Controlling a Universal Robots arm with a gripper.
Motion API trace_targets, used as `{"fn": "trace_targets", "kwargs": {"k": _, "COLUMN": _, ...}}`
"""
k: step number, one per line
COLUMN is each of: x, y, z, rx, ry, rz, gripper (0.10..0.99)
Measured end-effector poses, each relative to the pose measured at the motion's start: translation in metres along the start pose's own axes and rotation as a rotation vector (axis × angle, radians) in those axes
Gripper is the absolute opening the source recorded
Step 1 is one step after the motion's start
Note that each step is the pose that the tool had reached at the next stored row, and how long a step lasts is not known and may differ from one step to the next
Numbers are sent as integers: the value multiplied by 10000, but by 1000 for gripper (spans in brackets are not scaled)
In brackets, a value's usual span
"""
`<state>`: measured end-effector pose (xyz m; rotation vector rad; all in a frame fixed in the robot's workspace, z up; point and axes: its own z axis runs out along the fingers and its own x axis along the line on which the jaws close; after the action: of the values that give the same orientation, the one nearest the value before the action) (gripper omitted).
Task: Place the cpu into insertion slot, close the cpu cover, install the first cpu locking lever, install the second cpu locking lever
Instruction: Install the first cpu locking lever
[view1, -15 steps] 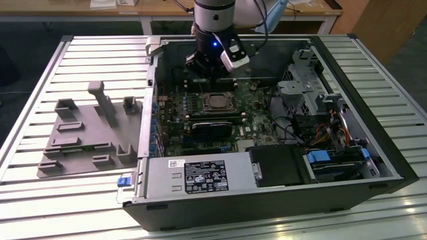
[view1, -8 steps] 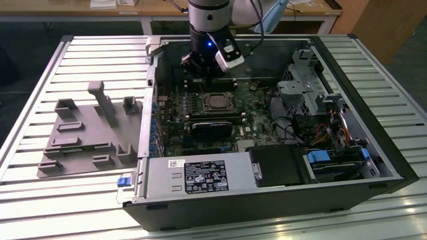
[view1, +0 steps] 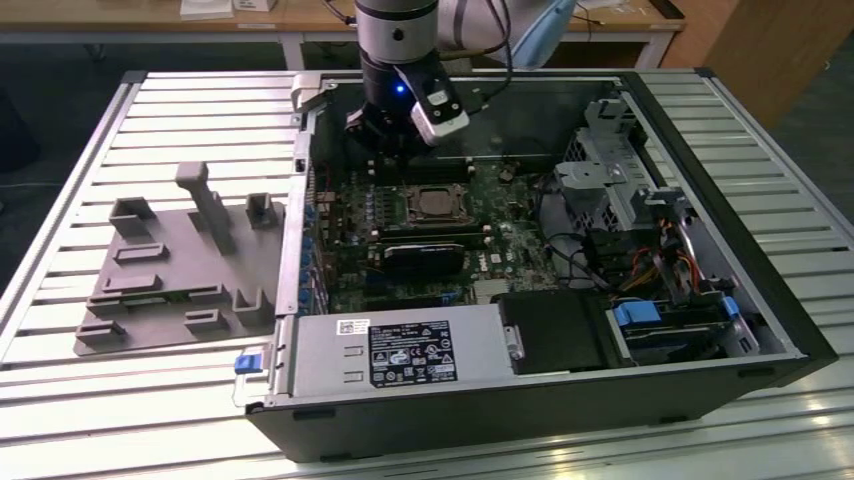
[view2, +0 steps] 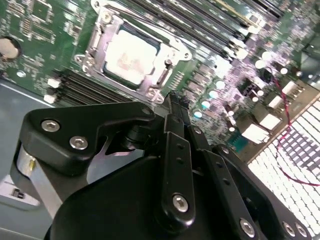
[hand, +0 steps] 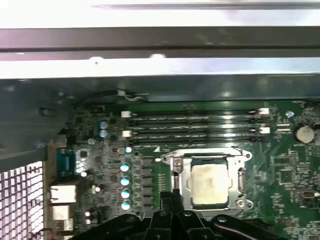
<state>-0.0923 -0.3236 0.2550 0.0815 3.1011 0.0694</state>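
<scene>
The cpu (hand: 209, 184) shows its dull silver top inside the insertion slot (view1: 430, 203) on the green board. It is also seen in the second wrist view, cpu (view2: 131, 54). The silvery cpu cover (hand: 186, 169) lies flat around the chip like a frame, its window over the metal top; the cover (view2: 102, 31) has the same flat look in the second wrist view. My gripper (view1: 390, 156) hangs just above the board beside the socket, on the exterior view's left of it. Its black fingers (view2: 172, 112) are pressed together and hold nothing.
Long memory slots (hand: 195, 125) run beside the socket. A black rectangular block (view1: 427, 256) sits on the near side of the socket. The case walls, a drive cage (view1: 607, 180) and the power supply (view1: 400, 350) hem the board in. A grey fixture (view1: 174, 265) lies outside the case.
</scene>
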Motion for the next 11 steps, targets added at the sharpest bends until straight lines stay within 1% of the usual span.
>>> {"fn": "trace_targets", "kwargs": {"k": 4, "x": 58, "y": -3, "z": -2, "rx": -6, "ry": -2, "rz": -1, "gripper": 102}}
{"fn": "trace_targets", "kwargs": {"k": 7, "x": 101, "y": -5, "z": -4, "rx": -49, "ry": 2, "rz": 2, "gripper": 102}}
{"fn": "trace_targets", "kwargs": {"k": 9, "x": 118, "y": -6, "z": -4, "rx": -132, "ry": 5, "rz": 5, "gripper": 102}}
{"fn": "trace_targets", "kwargs": {"k": 11, "x": 130, "y": -7, "z": -5, "rx": -279, "ry": 11, "rz": 10, "gripper": 102}}
